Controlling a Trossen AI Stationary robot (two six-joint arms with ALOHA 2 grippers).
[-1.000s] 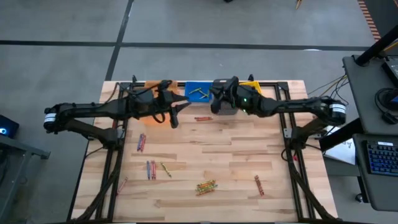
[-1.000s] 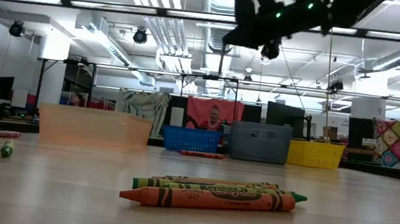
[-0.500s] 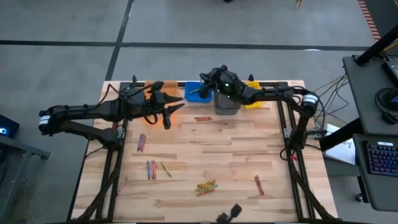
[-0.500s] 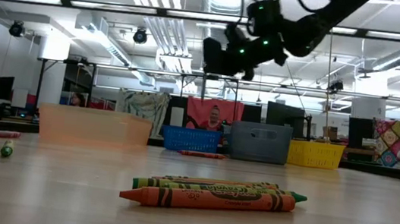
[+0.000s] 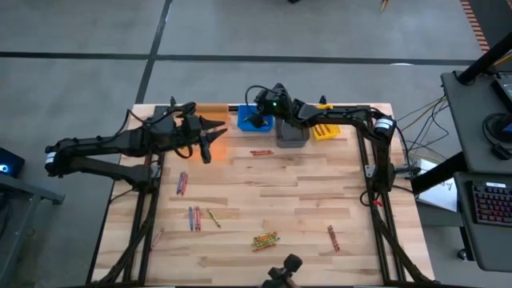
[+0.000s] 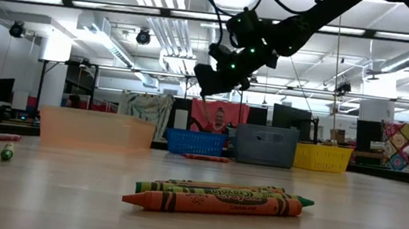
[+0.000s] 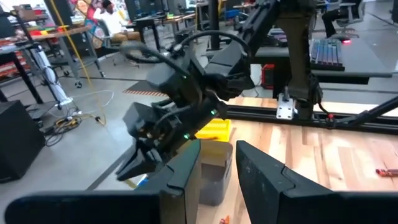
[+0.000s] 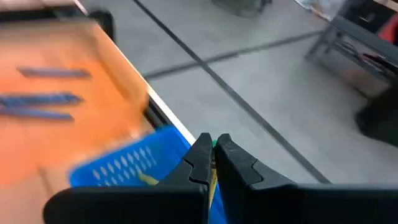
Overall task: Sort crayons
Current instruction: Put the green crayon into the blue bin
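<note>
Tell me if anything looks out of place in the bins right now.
Yes. The orange bin holds blue crayons, and a yellowish crayon lies in the blue bin, so colours don't match. The right tool holds a crayon above the blue bin.

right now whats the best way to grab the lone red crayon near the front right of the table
Take the red crayon at its middle, coming straight down from above. It lies flat on the wood table, apart from the others, angled slightly off the table's front-back line, so set the fingers across its thin width, not along it.
</note>
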